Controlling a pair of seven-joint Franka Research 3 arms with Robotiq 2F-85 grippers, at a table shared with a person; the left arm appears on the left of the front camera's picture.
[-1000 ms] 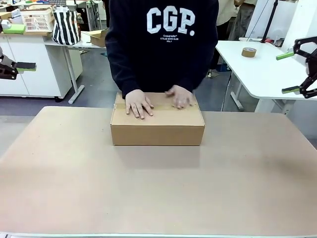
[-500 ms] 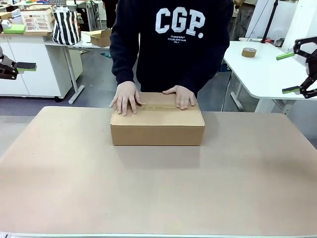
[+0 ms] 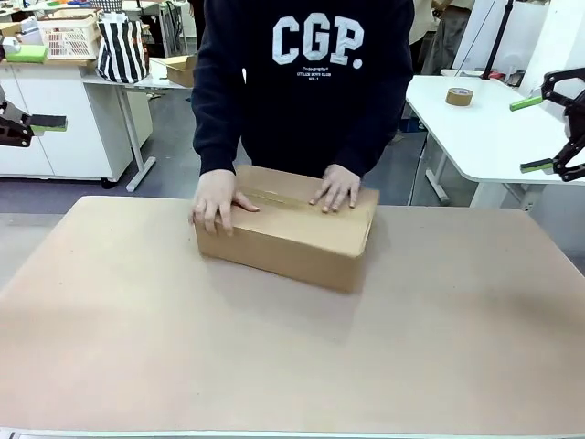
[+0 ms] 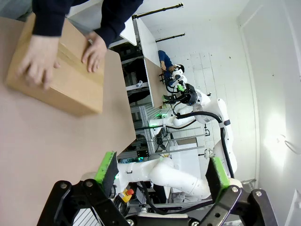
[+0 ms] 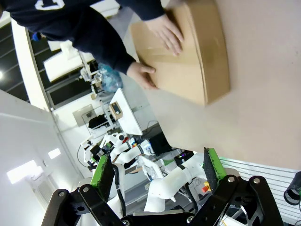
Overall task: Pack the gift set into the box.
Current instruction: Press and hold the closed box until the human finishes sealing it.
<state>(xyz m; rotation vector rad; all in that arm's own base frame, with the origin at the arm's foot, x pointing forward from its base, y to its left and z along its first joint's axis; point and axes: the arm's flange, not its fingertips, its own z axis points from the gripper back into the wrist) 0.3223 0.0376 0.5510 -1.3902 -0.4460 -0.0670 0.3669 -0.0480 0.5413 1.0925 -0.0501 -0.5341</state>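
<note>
**One carton, flaps shut, two hands on it**

The box [image 3: 297,242] (plain brown cardboard) sits on the table [image 3: 292,366] near the middle of the far edge. It lies askew to that edge, w/ its right end nearer the robot's side than its left end. The top flaps are down, w/ a seam running along the lid, so the contents can't be seen.

Count: 1 box, 2 of the person's hands on it, 2 grippers well apart from it. One hand [image 3: 217,199] wraps over the lid's edge at the left end. The other hand [image 3: 336,187] lies flat on the lid nearer the right end.

The person's dark sweater [image 3: 306,110] reads "CGP." in white caps; the smaller print below is too small to read.

The left gripper [image 4: 163,169] hangs beyond the table's left edge, jaws spread wide w/ nothing between them. The right gripper [image 5: 157,173] is beyond the right edge, also spread wide and holding nothing. One tape roll [image 3: 459,96] lies on a white side table [image 3: 475,137] past the far right corner.
</note>
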